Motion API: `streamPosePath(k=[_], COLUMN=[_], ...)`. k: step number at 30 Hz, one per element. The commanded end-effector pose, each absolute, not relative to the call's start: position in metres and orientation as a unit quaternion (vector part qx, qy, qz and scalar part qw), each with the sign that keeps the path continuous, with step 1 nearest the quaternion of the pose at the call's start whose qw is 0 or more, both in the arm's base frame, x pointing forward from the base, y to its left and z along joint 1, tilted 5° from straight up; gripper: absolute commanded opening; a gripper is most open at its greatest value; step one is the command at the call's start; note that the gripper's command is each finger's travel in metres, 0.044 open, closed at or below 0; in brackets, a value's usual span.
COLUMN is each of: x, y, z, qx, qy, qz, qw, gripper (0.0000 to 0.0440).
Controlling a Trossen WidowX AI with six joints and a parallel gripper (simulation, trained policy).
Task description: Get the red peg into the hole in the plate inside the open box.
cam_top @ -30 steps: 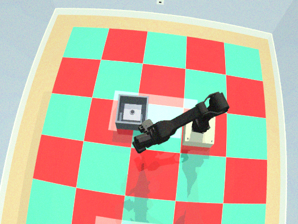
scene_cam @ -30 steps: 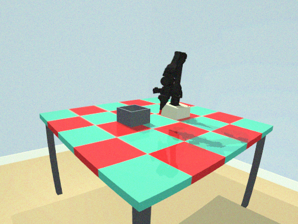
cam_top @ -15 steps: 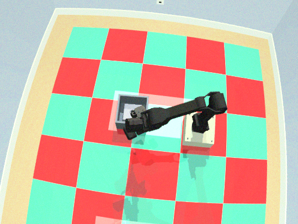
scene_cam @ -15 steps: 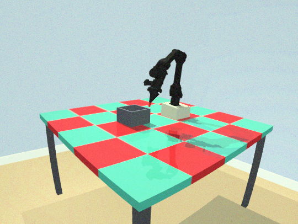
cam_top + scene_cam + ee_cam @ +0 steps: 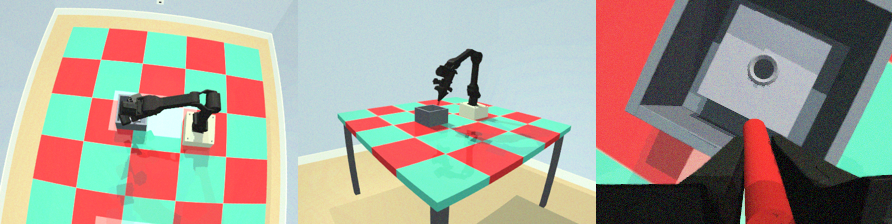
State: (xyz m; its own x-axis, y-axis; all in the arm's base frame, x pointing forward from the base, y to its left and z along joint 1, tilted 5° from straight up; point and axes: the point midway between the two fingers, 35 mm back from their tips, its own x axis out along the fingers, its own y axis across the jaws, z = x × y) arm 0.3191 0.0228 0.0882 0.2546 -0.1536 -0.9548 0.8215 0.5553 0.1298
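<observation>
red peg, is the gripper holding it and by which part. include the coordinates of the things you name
Yes: the gripper (image 5: 439, 100) (image 5: 757, 144) is shut on the red peg (image 5: 438, 103) (image 5: 758, 160), with one end sticking out past the fingertips. Exactly how far along the peg they grip cannot be told.

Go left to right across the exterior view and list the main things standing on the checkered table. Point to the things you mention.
The open grey box (image 5: 131, 127) (image 5: 431, 117) (image 5: 857, 112), then the cream block under the arm's foot (image 5: 198, 143) (image 5: 470, 112).
</observation>
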Motion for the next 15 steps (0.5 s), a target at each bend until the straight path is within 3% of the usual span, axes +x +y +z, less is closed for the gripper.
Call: streamPosePath(k=[1, 15], x=[0.327, 0.344], y=[0.012, -0.013], z=[0.084, 0.055], qx=[0.336, 0.352], qy=[0.507, 0.523], qz=[-0.343, -0.356], qw=[0.716, 0.689], gripper=[0.0002, 0.0014])
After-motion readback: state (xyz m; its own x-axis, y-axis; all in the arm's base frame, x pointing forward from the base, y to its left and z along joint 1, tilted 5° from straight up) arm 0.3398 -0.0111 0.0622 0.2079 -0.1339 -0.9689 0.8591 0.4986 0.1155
